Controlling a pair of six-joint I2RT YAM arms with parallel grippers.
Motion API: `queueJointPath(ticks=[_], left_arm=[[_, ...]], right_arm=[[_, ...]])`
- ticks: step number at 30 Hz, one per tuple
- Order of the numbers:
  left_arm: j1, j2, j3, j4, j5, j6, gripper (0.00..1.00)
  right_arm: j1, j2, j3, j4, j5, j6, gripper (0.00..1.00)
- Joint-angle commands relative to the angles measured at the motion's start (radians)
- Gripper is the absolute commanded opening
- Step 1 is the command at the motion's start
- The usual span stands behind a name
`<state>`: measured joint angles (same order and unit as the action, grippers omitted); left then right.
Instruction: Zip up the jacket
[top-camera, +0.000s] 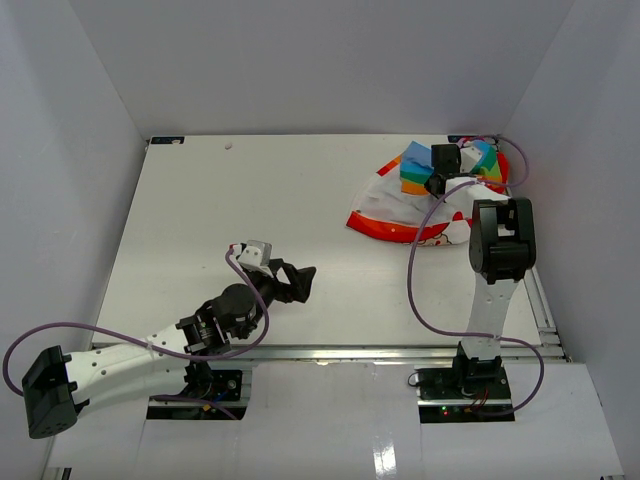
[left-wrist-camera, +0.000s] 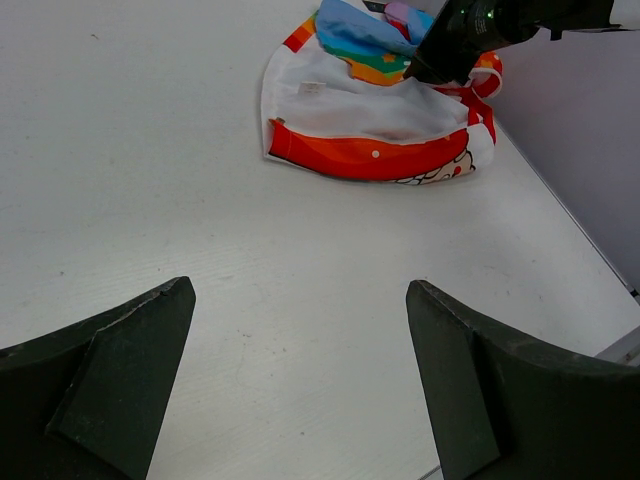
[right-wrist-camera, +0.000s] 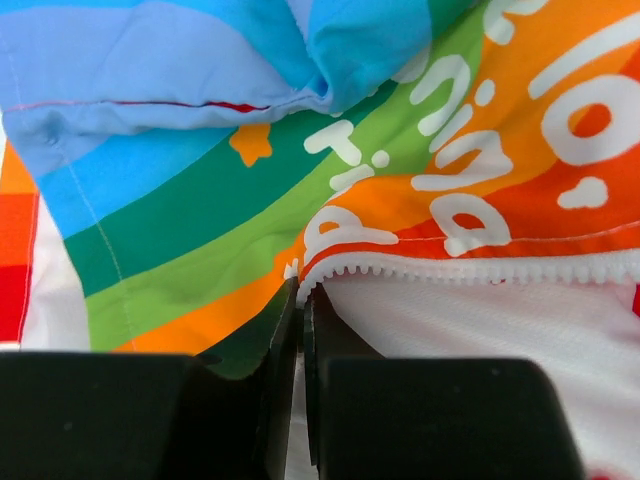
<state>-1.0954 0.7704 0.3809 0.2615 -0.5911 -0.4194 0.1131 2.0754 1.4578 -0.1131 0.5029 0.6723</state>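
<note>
The jacket (top-camera: 415, 205) was found bunched in the far right corner of the table (top-camera: 200, 200), red hem turned toward the arms, rainbow panels heaped behind it. Its zip was seen unjoined in the right wrist view: one row of white teeth (right-wrist-camera: 450, 270) ran bare along the orange stripe. The right gripper (right-wrist-camera: 300, 300) was set down on the jacket, its fingers pressed together on the fabric edge just where that row began; no slider or pull could be made out between them. The step in hand was judged to be the first one, a hold being taken at the zip's end, with nothing zipped yet. For the next move, the garment would likely need to be drawn out flat and the other row of teeth found and brought alongside. The left gripper (left-wrist-camera: 300, 330) was held well apart from the jacket, spread wide and empty above bare table, facing the garment. Room was tight on the far side and right, where the wall (top-camera: 585, 150) stood close to the jacket; broad open table was left toward the left and near edge.
</note>
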Motion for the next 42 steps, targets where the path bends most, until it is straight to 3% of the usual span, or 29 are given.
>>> queueJointPath(ticks=[1,5,9,17,26,29,34,36,37,39,42], left_arm=[[-0.002,-0.012,0.014,-0.007,-0.010,-0.005,0.98],[-0.003,-0.020,0.005,0.001,-0.010,-0.005,0.98],[-0.003,-0.070,-0.061,0.117,0.043,0.040,0.97],[-0.003,-0.029,-0.032,0.051,-0.078,0.027,0.97],[-0.001,0.018,-0.023,0.048,-0.138,0.020,0.97],[-0.001,0.052,-0.003,0.029,-0.151,0.012,0.97],[0.011,0.110,0.034,-0.007,-0.117,-0.028,0.97],[0.016,0.131,0.046,-0.013,-0.105,-0.030,0.97],[0.020,0.147,0.051,-0.017,-0.105,-0.033,0.97],[0.026,0.163,0.065,-0.031,-0.114,-0.037,0.97],[0.074,0.196,0.112,-0.104,-0.112,-0.081,0.97]], right_arm=[[0.006,-0.011,-0.015,0.125,-0.236,-0.123,0.08],[0.056,-0.024,-0.014,0.162,-0.438,-0.261,0.08],[0.151,-0.072,-0.026,0.148,-0.603,-0.431,0.08],[0.266,-0.170,-0.148,0.156,-0.944,-0.635,0.09],[0.264,-0.327,-0.269,0.080,-0.943,-0.891,0.15],[0.248,-0.297,-0.234,0.081,-0.940,-0.917,0.18],[0.210,-0.173,0.002,0.025,-0.990,-0.961,0.19],[0.209,-0.132,0.092,-0.010,-1.008,-0.958,0.25],[0.209,-0.122,0.137,-0.012,-0.994,-0.928,0.40],[0.212,-0.116,0.157,-0.027,-0.977,-0.806,0.53],[0.216,-0.196,0.059,0.018,-0.917,-0.623,0.78]])
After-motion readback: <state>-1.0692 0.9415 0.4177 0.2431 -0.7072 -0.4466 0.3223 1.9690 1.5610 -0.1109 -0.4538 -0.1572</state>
